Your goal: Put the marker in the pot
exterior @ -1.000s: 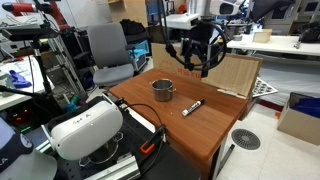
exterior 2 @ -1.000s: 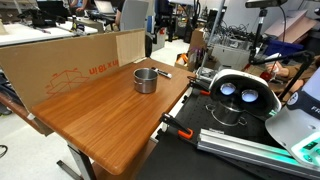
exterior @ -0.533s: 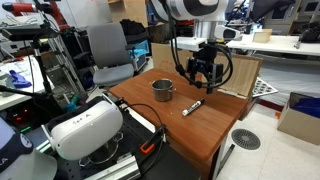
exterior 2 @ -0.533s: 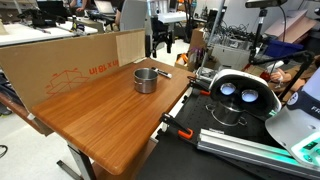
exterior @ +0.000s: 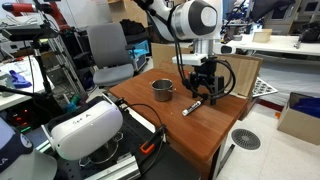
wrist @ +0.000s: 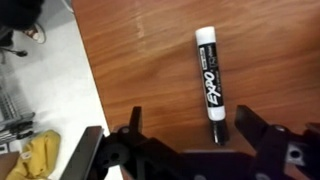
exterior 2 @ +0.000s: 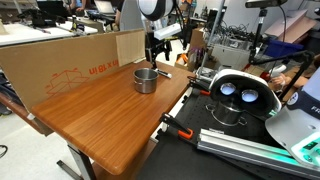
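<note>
The tool (wrist: 190,118), jaws spread, hovers over the Expo marker (wrist: 211,85); its long axis crosses their closing line, black end between them.

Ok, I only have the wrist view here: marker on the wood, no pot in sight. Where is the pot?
Observer: In an exterior view the pot stands upright on the table, apart from the marker.
Operator: How high is the gripper?
Observer: The gripper hangs low over the marker; whether it touches I cannot tell.
Operator: Anything close by?
Observer: A cardboard panel stands along one table edge.
</note>
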Tool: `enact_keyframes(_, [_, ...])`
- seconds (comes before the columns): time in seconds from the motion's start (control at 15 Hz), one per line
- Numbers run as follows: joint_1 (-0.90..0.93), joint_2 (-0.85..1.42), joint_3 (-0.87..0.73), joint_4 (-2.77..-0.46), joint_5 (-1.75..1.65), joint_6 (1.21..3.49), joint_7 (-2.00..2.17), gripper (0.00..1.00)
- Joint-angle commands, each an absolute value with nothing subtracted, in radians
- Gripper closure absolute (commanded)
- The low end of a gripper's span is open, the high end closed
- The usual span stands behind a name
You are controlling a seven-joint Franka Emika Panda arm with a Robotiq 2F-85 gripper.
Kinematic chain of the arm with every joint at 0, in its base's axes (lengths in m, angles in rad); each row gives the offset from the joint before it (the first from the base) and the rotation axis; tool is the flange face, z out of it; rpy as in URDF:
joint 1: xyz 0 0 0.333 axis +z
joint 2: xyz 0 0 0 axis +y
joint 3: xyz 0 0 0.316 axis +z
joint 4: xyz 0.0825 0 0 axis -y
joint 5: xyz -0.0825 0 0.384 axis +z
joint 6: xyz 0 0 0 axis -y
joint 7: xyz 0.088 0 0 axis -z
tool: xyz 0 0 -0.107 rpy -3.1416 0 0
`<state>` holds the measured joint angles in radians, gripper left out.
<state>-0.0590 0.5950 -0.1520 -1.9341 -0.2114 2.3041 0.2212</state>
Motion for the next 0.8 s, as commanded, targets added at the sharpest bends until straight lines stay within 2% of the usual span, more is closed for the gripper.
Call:
enact_keyframes(0.0, [-0.014, 0.637, -0.182, -1.904, -0.282, 2.335, 0.234, 0.0])
enact_keyframes(0.47, [0.028, 0.714, -0.216, -1.858, -0.38, 2.342, 0.261, 0.0])
enact_keyframes(0.53, [0.028, 0.718, -0.218, -1.853, -0.382, 2.345, 0.259, 0.25])
enact_keyframes(0.6, [0.028, 0.722, -0.219, -1.85, -0.383, 2.346, 0.259, 0.26])
enact_keyframes(0.73, [0.027, 0.728, -0.219, -1.841, -0.381, 2.34, 0.256, 0.42])
